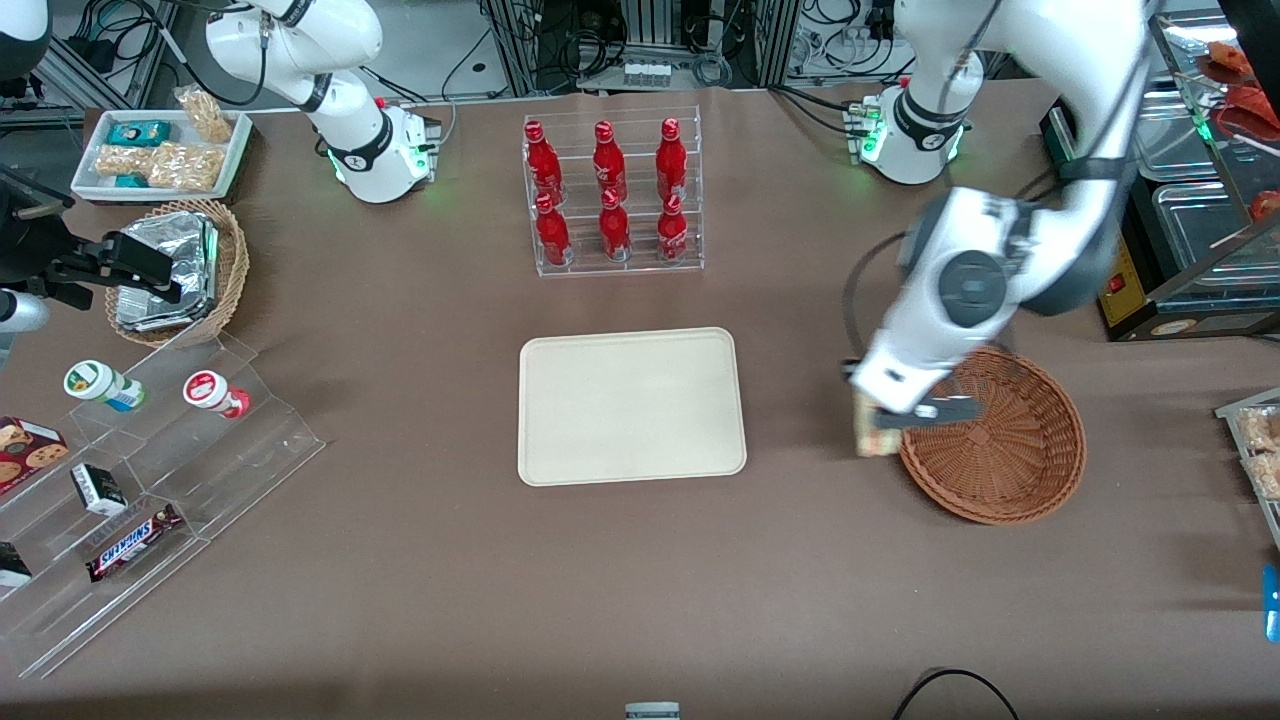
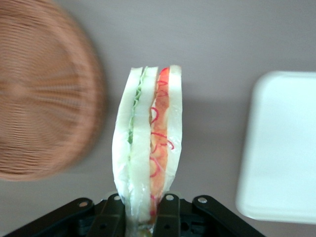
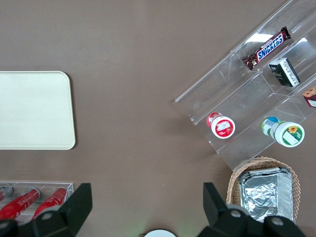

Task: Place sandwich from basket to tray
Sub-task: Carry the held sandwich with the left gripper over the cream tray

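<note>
— Sandwich (image 2: 148, 143) first: where is it seen?

— It is held upright in the gripper (image 2: 143, 210), pinched at its lower end between the two black fingers (image 2: 168, 217), which are pressed against the clear wrap on either side. White bread slices are visible edge-on, with green filling in one layer and red and orange filling in the other.

— And in the front view?

— The sandwich (image 1: 873, 432) is seen above the brown table (image 1: 400, 560), just beside the rim of the basket (image 1: 1010, 450), on the side toward the tray (image 1: 630, 405). It is outside the basket and not over the tray; whether it touches the basket's rim cannot be told. The gripper (image 1: 890, 418) is partly covered by the white arm (image 1: 960, 290) above it.

— What is shown of the basket and tray?

— No other item is seen in the reddish-brown wicker of the basket. No item is seen on the cream tray, which lies toward the parked arm's end from the basket, well apart from it.

— What else is on the table?

— A clear rack of red bottles (image 1: 612, 195) stands farther from the front camera than the tray. Toward the parked arm's end, a lighter wicker basket with foil packs (image 1: 175, 270), a white tray of snack bags (image 1: 160, 150) and a clear stepped stand (image 1: 150, 480) with small goods are seen.
</note>
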